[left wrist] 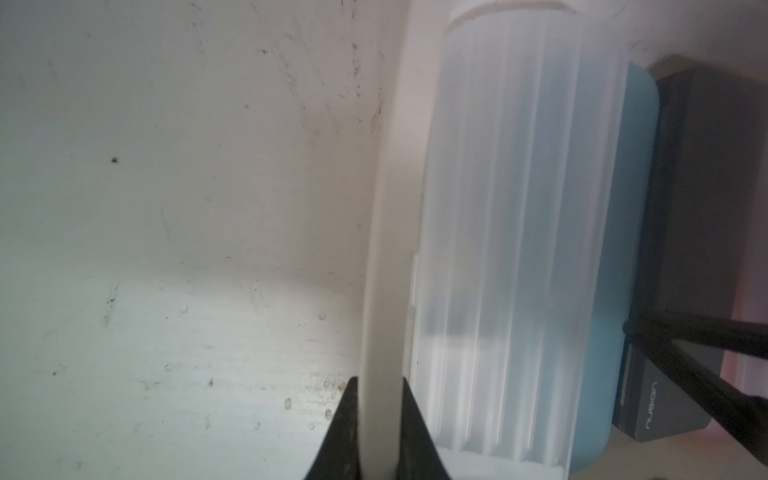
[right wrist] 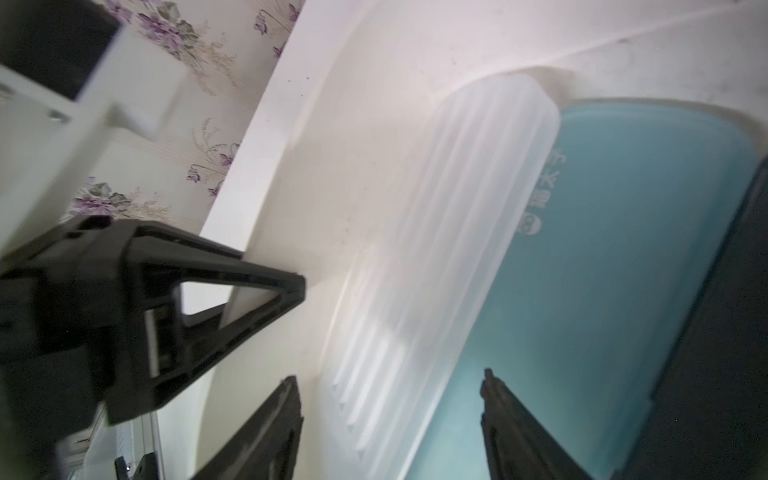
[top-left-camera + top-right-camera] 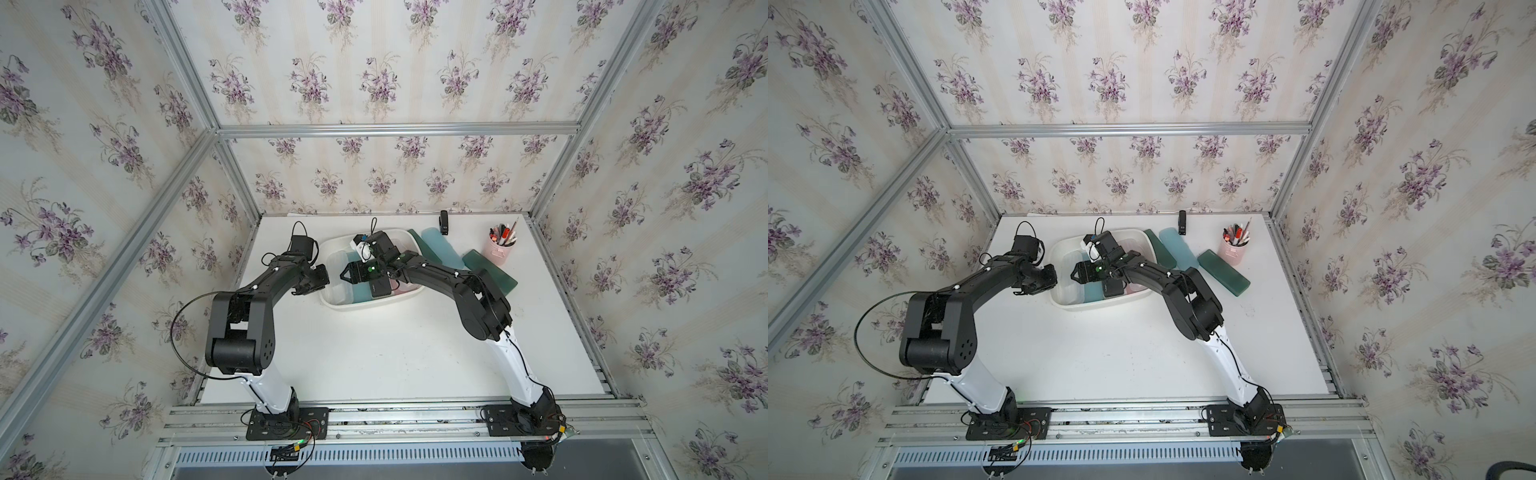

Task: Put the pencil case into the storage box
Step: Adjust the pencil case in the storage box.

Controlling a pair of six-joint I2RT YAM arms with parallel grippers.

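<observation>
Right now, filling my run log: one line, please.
left claw: shut on box rim | right claw: open over clear case

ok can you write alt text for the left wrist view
The black jaws of the left gripper are shut on the flared rim of the shallow white plastic storage box, with scuffed white tabletop outside it. Inside lie a frosted ribbed translucent pencil case, a light blue case and a dark grey case, side by side.
</observation>
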